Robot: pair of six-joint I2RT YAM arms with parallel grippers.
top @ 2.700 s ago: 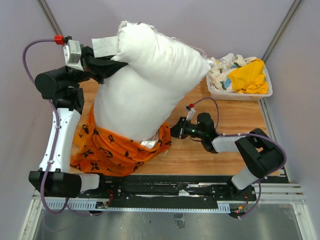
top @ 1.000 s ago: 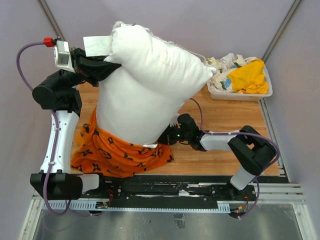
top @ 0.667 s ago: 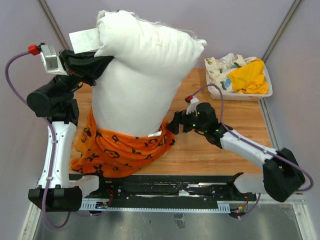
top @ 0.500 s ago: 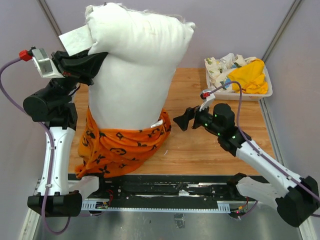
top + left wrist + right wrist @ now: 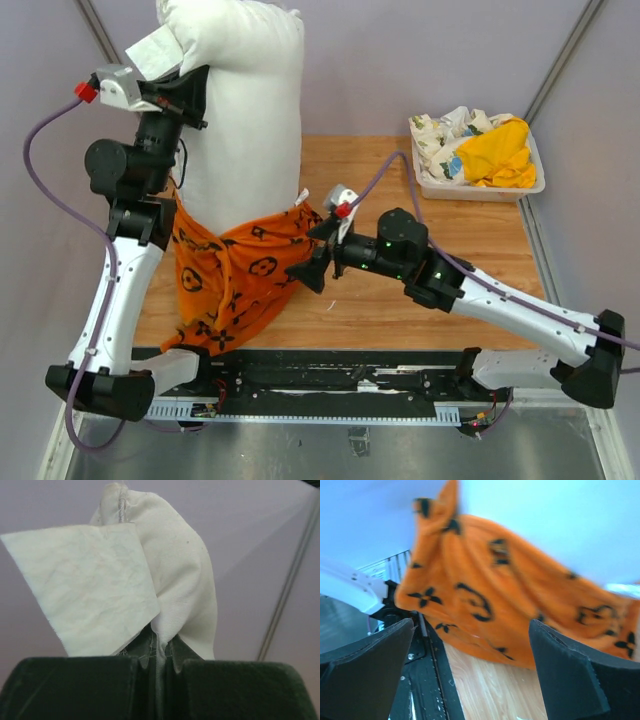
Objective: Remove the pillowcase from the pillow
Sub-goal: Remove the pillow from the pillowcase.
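- Orange pillowcase [image 5: 235, 275] with black flower and circle motifs: gathered around the lower end of the pillow [image 5: 245, 110] and hanging in loose folds to the near left part of the tabletop [image 5: 470, 235].
- Pillow: white and plump, held upright and lifted at the left of the scene. Its upper portion is bare of the cover. Its lower end is hidden inside the orange fabric.
- Left gripper [image 5: 157, 662]: clenched on the top corner of the pillow. The wrist view shows white fabric pinched between the two dark fingers, just beside a pale square label [image 5: 90, 590] sewn at the seam.
- Left arm: raised high, carrying the pillow by that corner.
- Right gripper [image 5: 305, 275]: released, fingers spread wide, nothing between them. It points at the right side of the bunched pillowcase, close to the fabric. Contact cannot be confirmed from either view.
- Right wrist view: blurred. Orange cloth fills the centre between the two parted fingers, with wood below it.
- White bin [image 5: 480, 188]: at the far right corner of the tabletop, well apart from both grippers. It holds a yellow cloth [image 5: 495, 155] and a floral-print cloth [image 5: 440, 135].
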